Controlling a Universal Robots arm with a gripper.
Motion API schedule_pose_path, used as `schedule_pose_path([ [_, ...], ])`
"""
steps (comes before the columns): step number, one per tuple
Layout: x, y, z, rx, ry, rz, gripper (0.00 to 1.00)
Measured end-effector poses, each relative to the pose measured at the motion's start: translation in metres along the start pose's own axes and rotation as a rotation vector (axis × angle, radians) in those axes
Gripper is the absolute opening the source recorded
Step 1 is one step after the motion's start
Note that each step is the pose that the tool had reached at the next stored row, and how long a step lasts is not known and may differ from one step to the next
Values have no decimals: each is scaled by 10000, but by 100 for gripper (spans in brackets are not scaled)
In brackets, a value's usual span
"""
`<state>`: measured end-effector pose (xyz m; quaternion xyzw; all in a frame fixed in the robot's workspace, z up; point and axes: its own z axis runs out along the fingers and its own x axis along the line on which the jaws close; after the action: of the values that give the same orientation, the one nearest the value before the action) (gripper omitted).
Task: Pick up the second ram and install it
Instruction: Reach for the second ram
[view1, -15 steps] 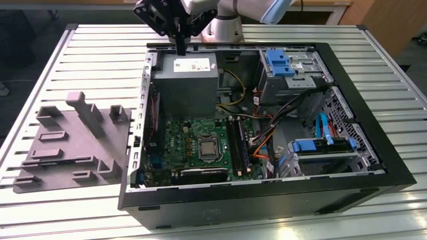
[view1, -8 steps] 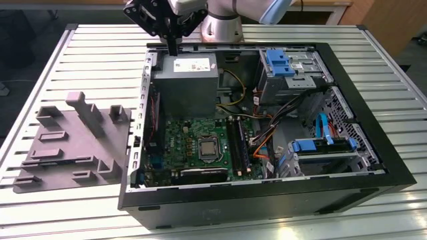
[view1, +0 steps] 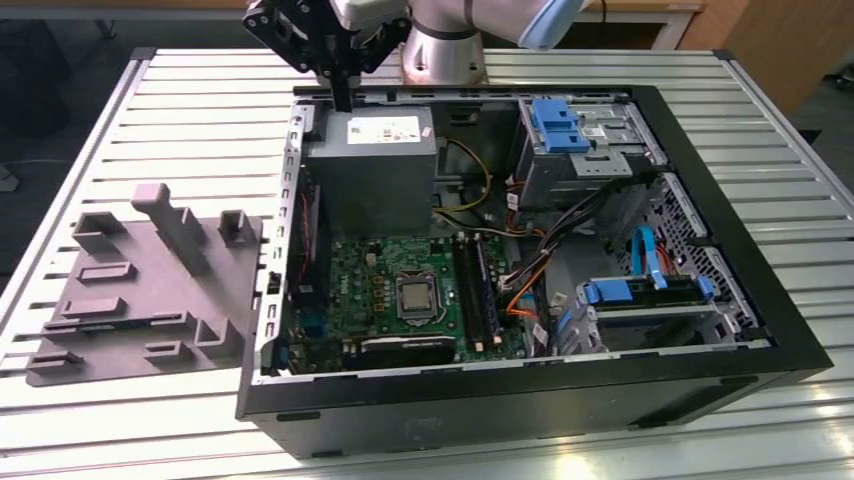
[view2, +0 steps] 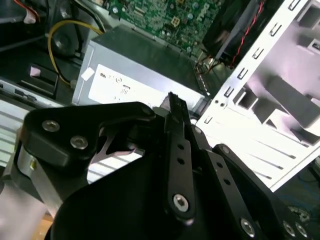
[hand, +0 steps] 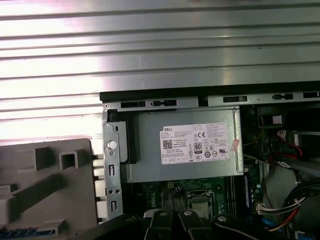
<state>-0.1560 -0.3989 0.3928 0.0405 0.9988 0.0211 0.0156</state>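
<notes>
Surface: slatted metal table (view1: 200, 110) carrying an open black computer case (view1: 534, 400) laid on its side, with a grey fixture plate (view1: 134, 300) beside it.
Gripper: my gripper (view1: 344, 100) hangs above the far edge of the case, pointing straight down.
Gripper state: drawn together, the tips meeting as one narrow dark blade. Nothing is pinched between them.
Directly below me: the grey power supply (view1: 367, 170) with its white label facing up; my tips are over its far end and not touching it.
Further from me, past the power supply: the green motherboard (view1: 387, 270), with the processor socket (view1: 418, 297) and the long black slot rails (view1: 463, 285) running alongside it.
Off to one side of me, outside the case: the fixture plate with its grey upright blocks (view1: 167, 215).
Second ram: I cannot pick it out for certain. In the first wrist view a thin dark bluish strip (hand: 30, 233) sits in the fixture plate, well apart from my tips; whether that is the stick I cannot tell.
Opposite side of the case from the fixture: blue drive caddies (view1: 558, 125) and a bundle of orange and yellow cables (view1: 527, 280).
</notes>
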Motion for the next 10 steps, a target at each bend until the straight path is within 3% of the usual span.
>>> schedule_pose_path([
  [10,96,-8,-3,0,-8,1,11],
])
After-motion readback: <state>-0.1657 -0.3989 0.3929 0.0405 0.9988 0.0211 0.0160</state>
